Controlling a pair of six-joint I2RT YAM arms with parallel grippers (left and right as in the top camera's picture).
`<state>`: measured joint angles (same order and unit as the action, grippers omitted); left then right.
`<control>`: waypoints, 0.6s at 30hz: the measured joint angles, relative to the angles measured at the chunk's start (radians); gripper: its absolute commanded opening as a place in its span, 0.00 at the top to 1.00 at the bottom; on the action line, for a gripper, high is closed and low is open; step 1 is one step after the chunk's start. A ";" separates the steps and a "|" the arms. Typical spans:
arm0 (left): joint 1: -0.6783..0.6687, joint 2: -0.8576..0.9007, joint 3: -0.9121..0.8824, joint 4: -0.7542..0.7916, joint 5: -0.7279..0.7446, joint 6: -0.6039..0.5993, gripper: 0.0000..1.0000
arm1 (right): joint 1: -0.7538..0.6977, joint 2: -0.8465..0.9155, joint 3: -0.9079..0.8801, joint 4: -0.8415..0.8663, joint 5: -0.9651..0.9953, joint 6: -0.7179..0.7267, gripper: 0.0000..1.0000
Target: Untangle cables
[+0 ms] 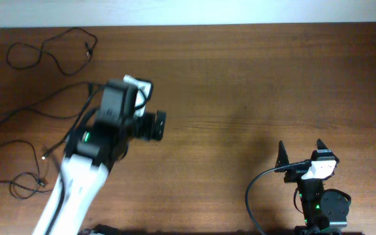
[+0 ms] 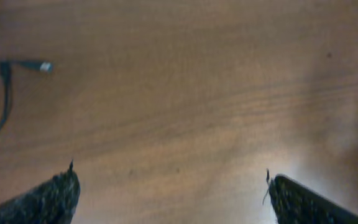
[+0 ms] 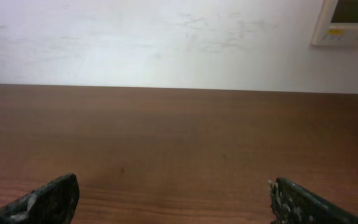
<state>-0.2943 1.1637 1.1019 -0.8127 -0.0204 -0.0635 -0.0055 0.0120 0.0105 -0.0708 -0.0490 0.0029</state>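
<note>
Three cables [image 1: 77, 29], thin and black, spread as separate wavy strands over the left end of the table [image 1: 240, 78], with no knot among them. Upper strand [image 1: 57, 34] curling near the far left corner, well apart from the other two. Middle strand [image 1: 87, 85] coming in from the left edge and passing out of sight beneath the left arm [image 1: 77, 170]. Lower strand [image 1: 18, 143] also entering from the left edge, ending in small loops close to the near side; cannot tell whether touching the middle one anywhere.

From the left wrist, a short length of cord with a silvery plug [image 2: 42, 65] lying flat on the wood at the upper left, apart from both fingers.

Left gripper [image 2: 169, 171] hanging over bare wood just right of the strands, jaws spread wide, nothing between them. Right gripper [image 1: 300, 145] low at the near right corner, well away from every strand, jaws likewise spread wide and holding nothing. Thicker black wire [image 1: 253, 189] looping beside the right arm's base.

Beyond the far table edge, a white wall [image 3: 166, 37] carrying a pale panel [image 3: 347, 22] at its upper right.
</note>
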 measured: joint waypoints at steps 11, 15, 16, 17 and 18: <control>0.000 -0.689 -0.236 -0.059 -0.029 0.000 0.01 | 0.000 -0.001 0.000 0.000 0.000 0.001 0.02; 0.000 -0.752 -0.267 -0.059 -0.037 0.000 0.01 | 0.000 -0.001 0.000 0.000 0.000 0.000 0.02; 0.002 -0.760 -0.278 -0.059 -0.037 0.000 0.01 | 0.000 -0.001 0.000 0.000 0.000 0.000 0.01; 0.010 -0.771 -0.293 -0.058 -0.037 0.000 0.01 | 0.000 -0.001 0.000 0.000 0.000 0.000 0.01; 0.021 -0.782 -0.309 -0.058 -0.038 0.000 0.01 | 0.000 -0.001 0.000 0.000 0.000 0.000 0.01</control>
<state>-0.2729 0.3813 0.7933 -0.8711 -0.0582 -0.0639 -0.0055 0.0113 0.0105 -0.0711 -0.0490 0.0029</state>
